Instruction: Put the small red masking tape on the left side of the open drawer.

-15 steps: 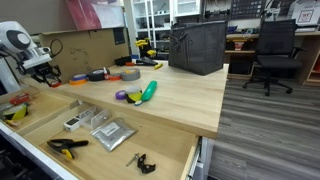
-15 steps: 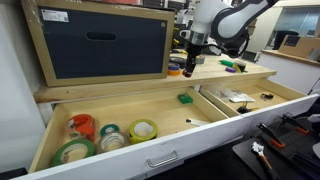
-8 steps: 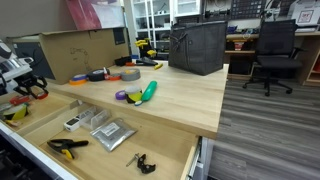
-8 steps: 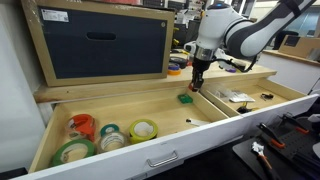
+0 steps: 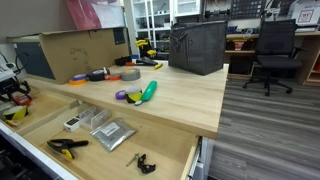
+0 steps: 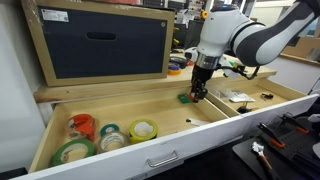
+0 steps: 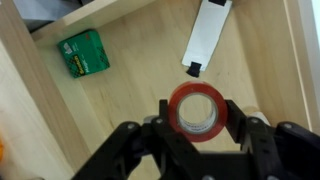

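One red tape (image 7: 197, 110) sat between the two fingers (image 7: 243, 135). They pressed on its outer rim from either side, so the gripper (image 6: 197, 94) was closed on the ring, which lay flat with its hole facing the wrist camera. Under the fingers lay the bare floor of the drawer (image 6: 130, 108). Just beyond the fingertips lay a white strip (image 7: 207, 35) with a black end, and a green box (image 7: 83, 52) stood farther out and off to one side. In an exterior view, a divider (image 6: 218, 108) ran close beside the fingers, and several rolls (image 6: 143, 130) lay well apart from them at the drawer's far end.

Several things could have gone wrong from there. The hold was only on a curved rim, so a jolt might have let the ring slip or twist out early. Released from too high, it could have bounced or rolled onto the strip or against the box. A careless sideways move risked knocking a finger against the divider.

Much was hard to judge. The tape sat between the fingertips in the wrist view, but no view showed whether the ring touched the floor or hung above it. In an exterior view, the gripper (image 5: 14, 92) was cut off at the frame's edge.
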Robot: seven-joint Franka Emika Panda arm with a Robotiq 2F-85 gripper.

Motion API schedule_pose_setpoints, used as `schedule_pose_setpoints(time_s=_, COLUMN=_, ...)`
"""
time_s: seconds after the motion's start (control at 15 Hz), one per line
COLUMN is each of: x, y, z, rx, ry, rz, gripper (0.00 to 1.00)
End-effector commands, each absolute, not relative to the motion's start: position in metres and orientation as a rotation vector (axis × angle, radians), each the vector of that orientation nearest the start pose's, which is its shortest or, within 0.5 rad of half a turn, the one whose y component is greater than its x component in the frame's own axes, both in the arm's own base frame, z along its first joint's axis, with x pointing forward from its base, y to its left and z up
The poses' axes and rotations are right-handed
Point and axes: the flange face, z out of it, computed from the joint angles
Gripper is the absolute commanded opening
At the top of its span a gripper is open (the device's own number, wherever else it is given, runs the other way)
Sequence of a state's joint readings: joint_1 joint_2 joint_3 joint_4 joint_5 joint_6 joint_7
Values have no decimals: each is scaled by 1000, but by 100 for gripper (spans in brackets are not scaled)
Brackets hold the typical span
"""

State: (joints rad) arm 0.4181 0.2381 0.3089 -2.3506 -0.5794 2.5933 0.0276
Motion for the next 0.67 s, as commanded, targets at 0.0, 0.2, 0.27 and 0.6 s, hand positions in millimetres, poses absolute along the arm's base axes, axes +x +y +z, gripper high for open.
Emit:
schedule_pose_setpoints(time_s=0.0, x=366, y=363, z=242, rx=-2720, ry=-1872, rz=-228, gripper=31)
schedule_pose_setpoints(time_s=0.2, x=372, y=357, z=243, rx=-2724, ry=-1843, rz=-226, gripper=31)
schedule_pose_setpoints(time_s=0.27, x=375, y=355, z=244, rx=-2732, ry=-1822, rz=-229, gripper=31)
schedule_pose_setpoints(time_s=0.6, x=380, y=353, z=240, rx=-2763, ry=-1785, rz=-227, gripper=56)
